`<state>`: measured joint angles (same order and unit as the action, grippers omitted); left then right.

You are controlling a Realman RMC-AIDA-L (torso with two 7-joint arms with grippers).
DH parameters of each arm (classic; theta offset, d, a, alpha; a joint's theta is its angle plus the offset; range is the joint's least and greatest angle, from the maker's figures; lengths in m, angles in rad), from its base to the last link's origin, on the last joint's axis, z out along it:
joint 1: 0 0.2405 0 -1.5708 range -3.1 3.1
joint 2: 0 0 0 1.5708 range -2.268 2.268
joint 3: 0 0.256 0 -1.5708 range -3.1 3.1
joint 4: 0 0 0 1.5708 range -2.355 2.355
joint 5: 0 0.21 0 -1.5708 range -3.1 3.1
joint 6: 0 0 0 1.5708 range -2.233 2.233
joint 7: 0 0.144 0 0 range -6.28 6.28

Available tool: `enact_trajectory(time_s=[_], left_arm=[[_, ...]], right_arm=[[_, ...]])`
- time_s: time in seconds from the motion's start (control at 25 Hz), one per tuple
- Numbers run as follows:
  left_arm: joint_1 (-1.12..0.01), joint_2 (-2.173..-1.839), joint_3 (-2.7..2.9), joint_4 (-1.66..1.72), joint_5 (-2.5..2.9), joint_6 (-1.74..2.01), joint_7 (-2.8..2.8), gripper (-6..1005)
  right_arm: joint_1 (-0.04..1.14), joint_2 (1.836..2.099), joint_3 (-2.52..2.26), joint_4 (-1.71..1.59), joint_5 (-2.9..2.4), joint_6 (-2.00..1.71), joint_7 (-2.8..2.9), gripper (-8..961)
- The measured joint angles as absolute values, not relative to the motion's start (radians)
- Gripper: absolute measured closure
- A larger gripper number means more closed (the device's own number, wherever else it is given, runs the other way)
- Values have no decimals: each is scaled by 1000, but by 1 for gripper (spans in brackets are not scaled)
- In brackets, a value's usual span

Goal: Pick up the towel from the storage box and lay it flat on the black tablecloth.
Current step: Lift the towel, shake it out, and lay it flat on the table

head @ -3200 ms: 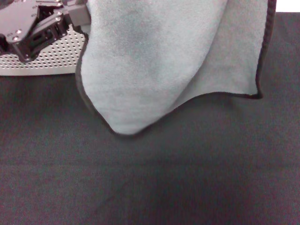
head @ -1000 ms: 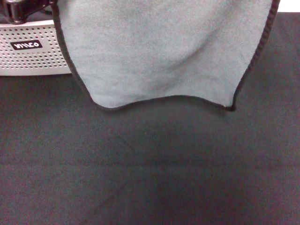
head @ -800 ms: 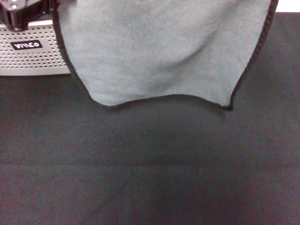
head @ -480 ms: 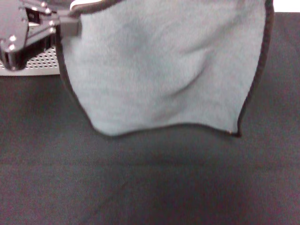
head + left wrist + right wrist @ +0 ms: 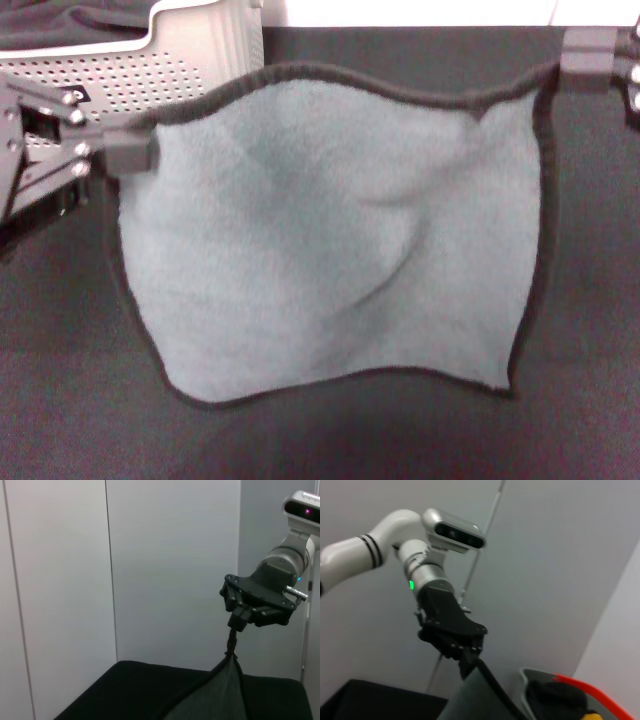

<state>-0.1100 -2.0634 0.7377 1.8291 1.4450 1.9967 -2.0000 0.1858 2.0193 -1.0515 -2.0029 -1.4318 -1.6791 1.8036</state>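
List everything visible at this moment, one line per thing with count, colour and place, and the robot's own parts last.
towel: one, grey-blue with a thin black hem, stretched between the two grippers and hanging in front of the robot over the tablecloth.
storage box: one, light grey with rows of small round holes, far left on the tablecloth, behind the towel's left corner.
dark cloth: one, charcoal, lying inside the storage box.
black tablecloth: one, matte black, covering the work surface under and around the towel.
left gripper: one, black, shut on the towel's upper left corner.
right gripper: one, black, shut on the towel's upper right corner.
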Motion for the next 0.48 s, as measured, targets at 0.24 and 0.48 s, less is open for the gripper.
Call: enact_trajectory(time_s=[0.24, 0.48], left_arm=[[-58, -2063, 750, 1847, 1430, 2029, -1987, 977], [-3, -2056, 807, 1893, 1433, 2030, -1987, 977]], right_arm=[[155, 2020, -1072, -2023, -1397, -1744, 1823, 947], [118, 2020, -1066, -2029, -1335, -1830, 1831, 947]])
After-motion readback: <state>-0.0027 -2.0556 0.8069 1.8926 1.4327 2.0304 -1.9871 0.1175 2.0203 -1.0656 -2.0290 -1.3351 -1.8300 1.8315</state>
